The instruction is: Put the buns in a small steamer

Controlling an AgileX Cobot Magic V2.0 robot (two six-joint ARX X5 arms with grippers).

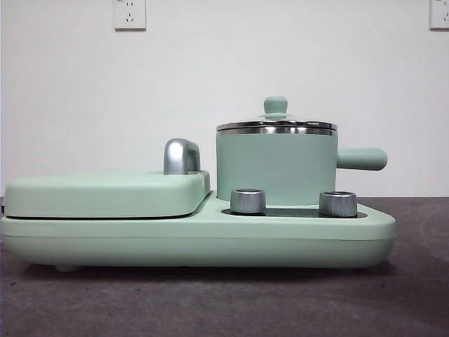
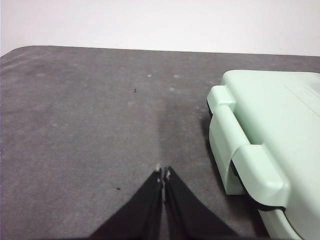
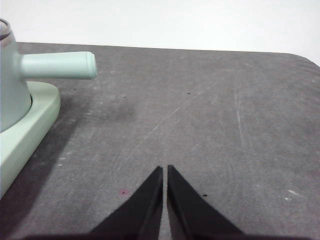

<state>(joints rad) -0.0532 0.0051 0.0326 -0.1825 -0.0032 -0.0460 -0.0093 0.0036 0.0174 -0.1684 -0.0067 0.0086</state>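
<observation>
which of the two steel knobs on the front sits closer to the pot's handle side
The right steel knob: it stands below where the side handle leaves the small steamer. The left steel knob sits nearer the flat griddle lid.

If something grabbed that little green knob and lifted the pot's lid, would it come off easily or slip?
The steel-rimmed lid probably lifts freely, since it merely rests on the mint-green cylindrical pot. Its rounded green knob looks smooth, so it may slip. The lid seems rigid.

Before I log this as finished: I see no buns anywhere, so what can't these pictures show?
- Inside of the small steamer: hidden in the front view by its lid; buns unseen.
- Under the griddle cover: shut.
- Steamer in the right wrist view: cut off by the edge.
- Left gripper and right gripper: shut, empty.
</observation>
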